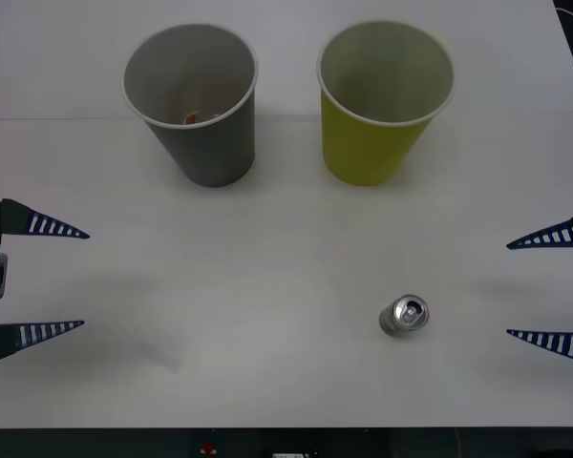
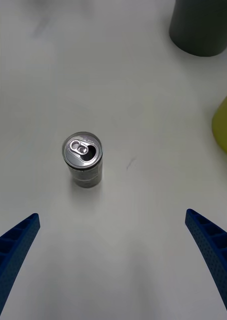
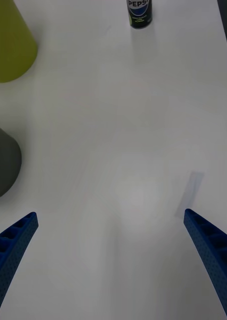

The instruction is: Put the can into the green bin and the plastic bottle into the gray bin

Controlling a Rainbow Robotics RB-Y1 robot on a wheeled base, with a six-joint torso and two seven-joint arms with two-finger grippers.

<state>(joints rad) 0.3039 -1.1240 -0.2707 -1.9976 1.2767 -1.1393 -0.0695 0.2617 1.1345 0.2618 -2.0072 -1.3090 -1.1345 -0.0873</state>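
Can: we see it standing upright on the white table, near the front edge, well short of the green bin.
Right gripper: we find it spread wide, holding nothing, just right of the can.
Left gripper: wide apart, empty, at the left edge.
Gray bin: upright, left of the green one.
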